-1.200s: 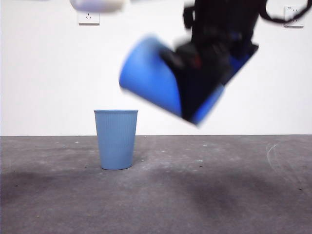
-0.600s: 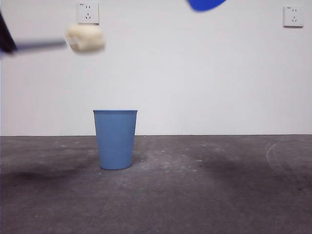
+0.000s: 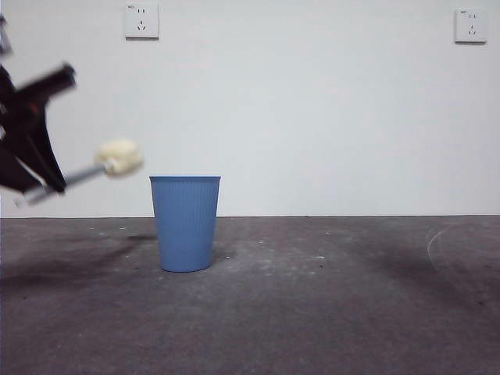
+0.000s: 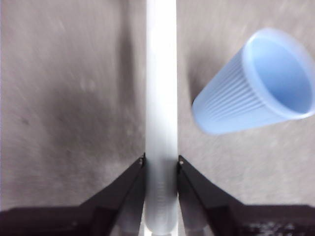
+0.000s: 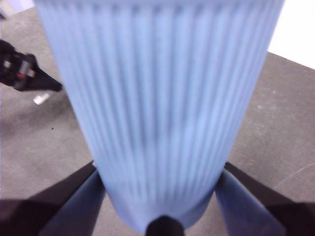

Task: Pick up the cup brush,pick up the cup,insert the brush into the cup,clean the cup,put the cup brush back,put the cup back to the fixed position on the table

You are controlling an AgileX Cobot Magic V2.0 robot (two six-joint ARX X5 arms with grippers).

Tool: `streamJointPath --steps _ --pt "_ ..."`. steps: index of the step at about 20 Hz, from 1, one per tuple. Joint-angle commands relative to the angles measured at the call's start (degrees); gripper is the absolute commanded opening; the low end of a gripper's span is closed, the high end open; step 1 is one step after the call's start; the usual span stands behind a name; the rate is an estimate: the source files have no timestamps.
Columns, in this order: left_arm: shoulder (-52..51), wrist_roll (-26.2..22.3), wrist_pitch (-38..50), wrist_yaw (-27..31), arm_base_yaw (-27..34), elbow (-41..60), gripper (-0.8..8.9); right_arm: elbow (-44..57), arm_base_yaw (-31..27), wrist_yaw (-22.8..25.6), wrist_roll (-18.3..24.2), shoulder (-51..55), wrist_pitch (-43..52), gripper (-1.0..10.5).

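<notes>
My left gripper (image 3: 43, 183) is at the front view's left edge, above the table (image 3: 336, 312). It is shut on the grey handle of the cup brush (image 3: 119, 157), whose cream sponge head points towards a blue ribbed cup (image 3: 185, 223) standing upright on the table. In the left wrist view the pale handle (image 4: 161, 98) runs out between the jaws of the left gripper (image 4: 161, 160), with the standing cup (image 4: 256, 91) off to one side. My right gripper (image 5: 160, 169) is shut on a second blue cup (image 5: 157, 98), which fills the right wrist view. That gripper and cup are out of the front view.
Two white wall sockets (image 3: 141, 20) (image 3: 471, 25) sit high on the white back wall. The right wrist view shows my left gripper (image 5: 22, 71) small and far off over the table (image 5: 275, 142).
My right gripper has lifted its blue cup up out of the front view. My left gripper has come down at the left with the brush, its head now near the standing cup's rim height.
</notes>
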State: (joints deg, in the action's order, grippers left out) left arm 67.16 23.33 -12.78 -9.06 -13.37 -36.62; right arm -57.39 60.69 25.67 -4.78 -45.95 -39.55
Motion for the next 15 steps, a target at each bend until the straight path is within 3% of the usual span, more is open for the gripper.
streamJointPath --steps 1,9,15 --pt "5.27 0.94 4.68 -1.46 -0.72 0.55 -0.09 -0.2 0.11 0.26 -1.14 -0.72 0.7 -0.1" --pt "15.41 1.07 14.36 -1.46 -1.27 0.5 -0.09 -0.17 0.11 0.22 -2.78 -1.95 0.48 -0.1" --pt "20.31 1.05 15.72 -1.18 -1.7 0.42 -0.09 -0.17 0.11 -0.07 -3.19 -1.97 0.46 -0.1"
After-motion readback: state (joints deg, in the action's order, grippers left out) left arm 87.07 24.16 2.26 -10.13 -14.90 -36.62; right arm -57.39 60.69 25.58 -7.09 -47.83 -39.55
